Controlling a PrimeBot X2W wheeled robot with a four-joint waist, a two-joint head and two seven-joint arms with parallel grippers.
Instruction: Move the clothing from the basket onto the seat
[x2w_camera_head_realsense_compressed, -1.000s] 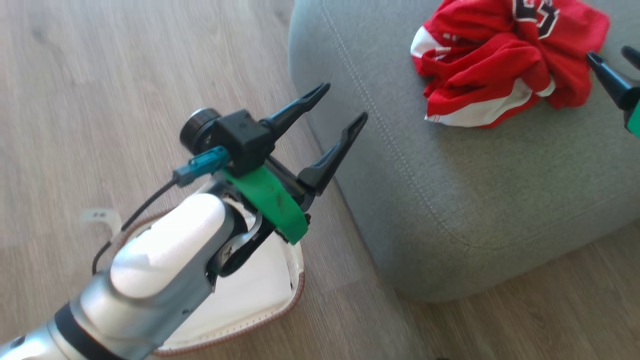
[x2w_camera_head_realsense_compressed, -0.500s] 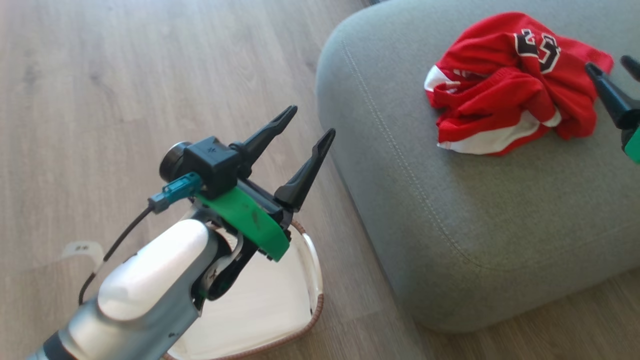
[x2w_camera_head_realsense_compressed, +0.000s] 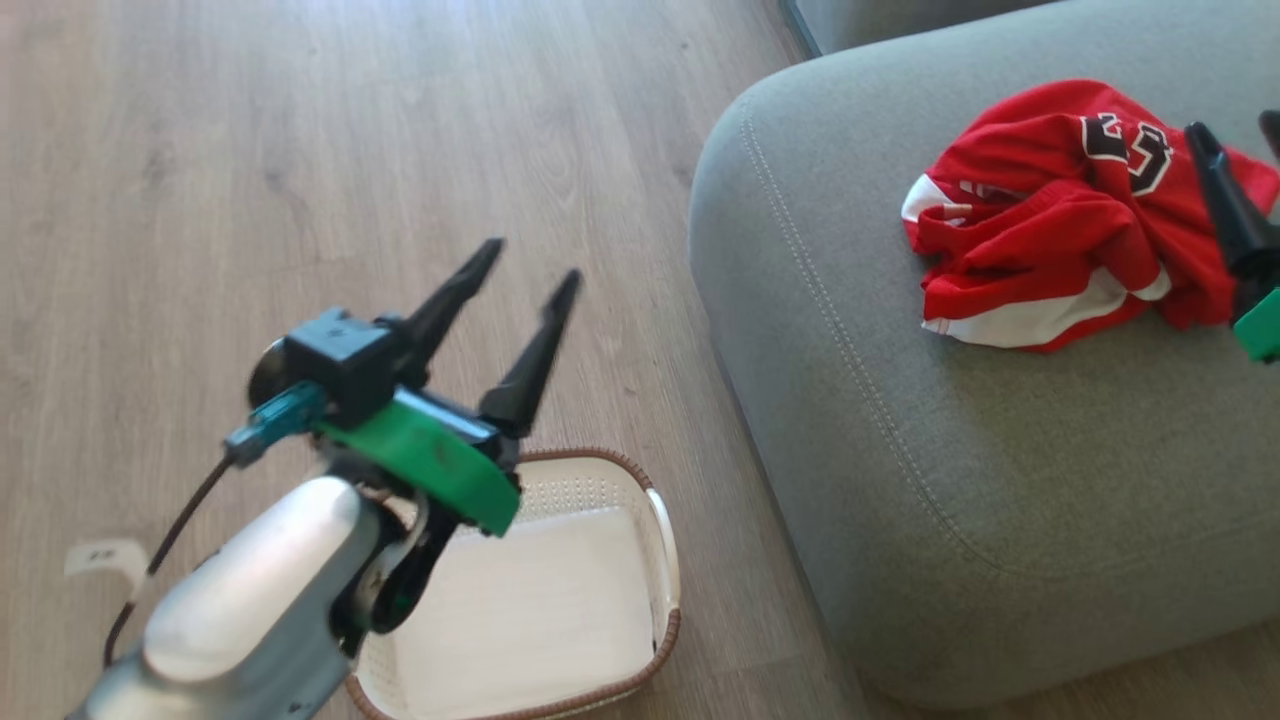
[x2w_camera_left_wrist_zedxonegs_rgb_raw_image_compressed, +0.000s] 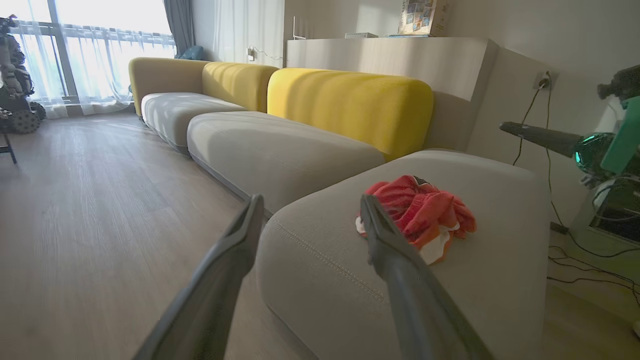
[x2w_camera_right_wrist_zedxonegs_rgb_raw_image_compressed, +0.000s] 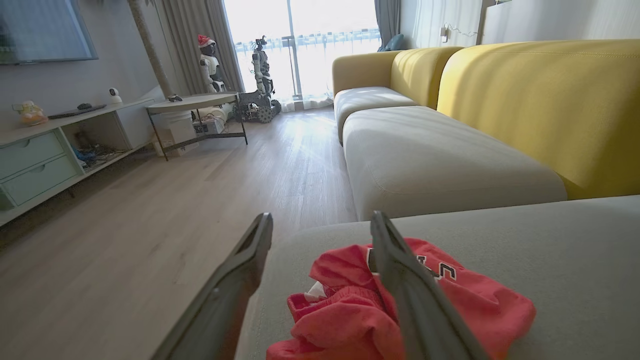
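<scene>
Red jersey (x2w_camera_head_realsense_compressed: 1040, 240) lies crumpled on the seat cushion (x2w_camera_head_realsense_compressed: 900, 420) at upper right, basket (x2w_camera_head_realsense_compressed: 665, 530) bare at bottom centre, my left tool (x2w_camera_head_realsense_compressed: 533, 260) and right tool (x2w_camera_head_realsense_compressed: 1235, 122) both spread, holding nothing; risk I see: the right tool, close beside the cloth, could snag a fold and drag it off.

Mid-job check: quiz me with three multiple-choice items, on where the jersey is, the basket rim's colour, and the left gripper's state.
1. Where is the red jersey? A in the basket; B on the grey-green seat cushion; C tucked under that cushion.
2. The basket's rim is: A brown; B blue; C black.
3. The left gripper is: A shut on the jersey; B shut, empty; C open, empty.
B: it lies crumpled on the cushion top. A: a brown woven band edges the cream basket. C: its fingers stand apart, nothing between.
</scene>
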